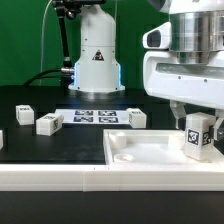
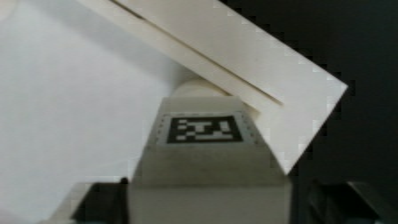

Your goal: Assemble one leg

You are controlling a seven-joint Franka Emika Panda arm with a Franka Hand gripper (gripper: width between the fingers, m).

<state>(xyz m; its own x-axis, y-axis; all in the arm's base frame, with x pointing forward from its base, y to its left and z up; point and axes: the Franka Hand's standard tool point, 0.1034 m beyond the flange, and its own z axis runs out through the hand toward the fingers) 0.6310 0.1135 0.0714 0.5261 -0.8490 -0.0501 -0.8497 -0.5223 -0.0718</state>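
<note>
Your jaws are opening around one leg [image 1: 197, 137], the small white block with the square tag. It stands on the white panel [image 1: 150, 165], near its corner on the exterior view's right. The block's lower end touches the panel. The wrist view shows the leg [image 2: 210, 150] standing loose between the two fingers [image 2: 98, 203], with a panel edge running slantwise beyond it. That slant is your worry: if the leg is not square over its socket, pushing down could jam it on the rim. Nothing seems to pin the panel, so a sideways push may slide it on the counter [image 1: 60, 145]. The other legs [image 1: 48, 123] and the marker board [image 1: 95, 116] lie well apart from the panel's far corner.
</note>
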